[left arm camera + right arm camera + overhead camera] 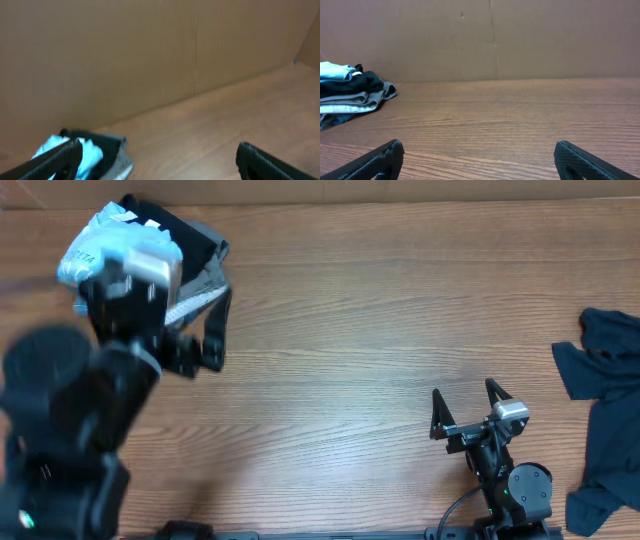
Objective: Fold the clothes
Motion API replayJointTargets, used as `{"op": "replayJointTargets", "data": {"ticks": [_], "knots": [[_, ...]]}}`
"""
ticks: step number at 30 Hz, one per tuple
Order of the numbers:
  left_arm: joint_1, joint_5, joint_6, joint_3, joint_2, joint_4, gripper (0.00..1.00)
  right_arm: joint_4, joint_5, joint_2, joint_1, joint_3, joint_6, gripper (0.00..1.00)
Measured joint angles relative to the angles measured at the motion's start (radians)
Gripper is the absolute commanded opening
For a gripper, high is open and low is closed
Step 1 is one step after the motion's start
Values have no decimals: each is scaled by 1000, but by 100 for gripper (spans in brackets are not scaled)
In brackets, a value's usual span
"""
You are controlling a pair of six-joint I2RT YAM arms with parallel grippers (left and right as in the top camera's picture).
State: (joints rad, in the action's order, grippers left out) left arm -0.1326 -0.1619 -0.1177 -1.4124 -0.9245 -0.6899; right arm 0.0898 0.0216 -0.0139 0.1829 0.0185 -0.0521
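A stack of folded clothes sits at the table's far left, with a light blue T-shirt (100, 245) on top of black and grey garments (190, 250). It also shows in the left wrist view (92, 152) and the right wrist view (350, 92). A crumpled dark navy garment (600, 410) lies at the right edge. My left gripper (200, 340) is raised and blurred beside the stack, open and empty (159, 160). My right gripper (466, 405) is open and empty over bare wood at the front right (479, 160).
A brown cardboard wall (490, 40) runs along the back of the wooden table (350, 330) and turns a corner at the right (300, 55). The left arm's bulk (60, 430) covers the front left corner.
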Motion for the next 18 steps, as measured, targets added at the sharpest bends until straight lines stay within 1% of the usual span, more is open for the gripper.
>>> {"op": "replayJointTargets", "data": {"ticks": [3, 8, 14, 18], "knots": [[35, 3, -10, 226, 156, 117, 100, 0, 0, 0, 0, 0, 0, 100], [85, 3, -14, 539, 386, 264, 100, 1, 0, 0, 0, 0, 0, 100], [95, 3, -17, 856, 645, 451, 100, 0, 0, 0, 0, 0, 0, 100], [95, 3, -17, 1051, 780, 566, 100, 0, 0, 0, 0, 0, 0, 100]]}}
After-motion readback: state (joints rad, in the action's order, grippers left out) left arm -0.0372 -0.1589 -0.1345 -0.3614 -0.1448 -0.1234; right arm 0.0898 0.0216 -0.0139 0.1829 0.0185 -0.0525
